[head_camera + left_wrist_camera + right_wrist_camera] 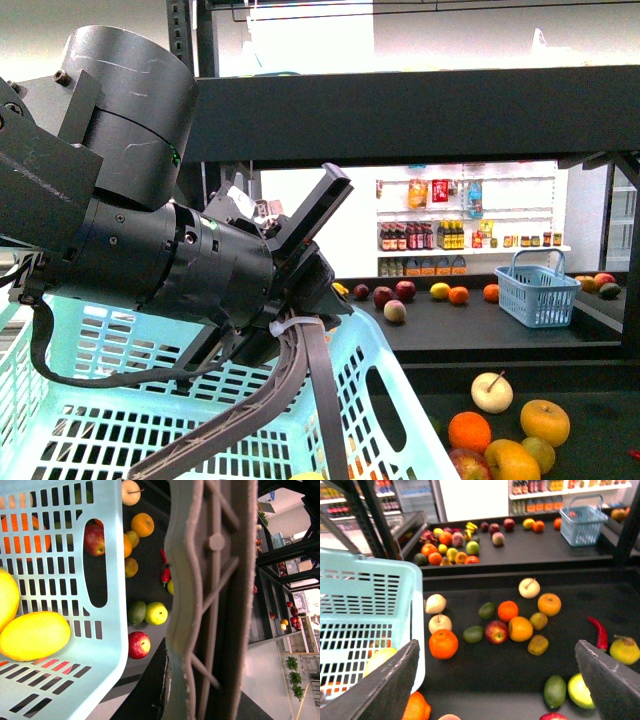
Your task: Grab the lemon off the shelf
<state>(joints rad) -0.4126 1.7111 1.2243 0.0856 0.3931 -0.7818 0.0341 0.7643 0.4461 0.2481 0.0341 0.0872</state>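
Observation:
A bright yellow fruit with a pointed end, the lemon (625,650) as far as I can tell, lies on the black shelf deck (470,680) beside a red chili (597,632). My right gripper (497,685) hangs open over the deck, the lemon just beyond its right finger (610,680), and nothing is between the pads. In the left wrist view the lemon (171,586) peeks out behind my left gripper (210,540), which is shut on the brown handle of the light blue basket (60,530). The left arm (180,250) fills the front view.
The basket (365,610) holds large yellow oval fruits (32,635). Apples, oranges and green fruits (520,627) are scattered over the deck. A small blue basket (580,522) stands on the rear deck with more fruit. White wall shelves of bottles (460,235) lie behind.

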